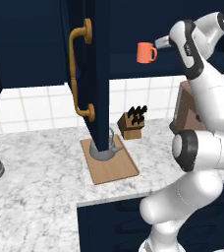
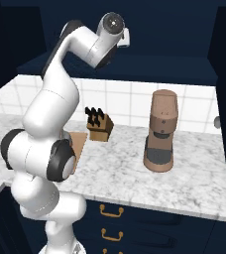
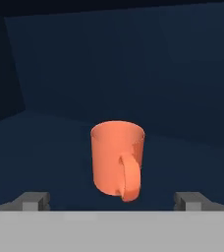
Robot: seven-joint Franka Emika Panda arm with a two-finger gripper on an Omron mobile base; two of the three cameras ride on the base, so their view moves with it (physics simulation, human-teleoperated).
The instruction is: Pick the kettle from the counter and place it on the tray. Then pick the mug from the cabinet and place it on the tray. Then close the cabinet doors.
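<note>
We saw the mug (image 3: 117,158) upright on the cabinet (image 1: 192,61) shelf, its handle toward the pincer (image 3: 112,201), whose fingertips sat apart and short of it. Below, on the bench (image 1: 35,182), the kettle (image 1: 106,147) stood on the tray's (image 1: 115,168) back half, partly behind the open cabinet door (image 1: 95,74). The knife block (image 1: 132,123) sat behind the tray near the wall, the coffee machine farther right.

You're looking straight at a small orange-red mug (image 3: 117,157) standing upright on the dark navy cabinet shelf (image 3: 45,147) — its loop handle faces you, a little right of centre. Your two grey fingertips (image 3: 33,201) sit spread wide at the bottom, one on each side of the mug and clear of it — the gripper (image 3: 114,202) grasps nothing.
</note>
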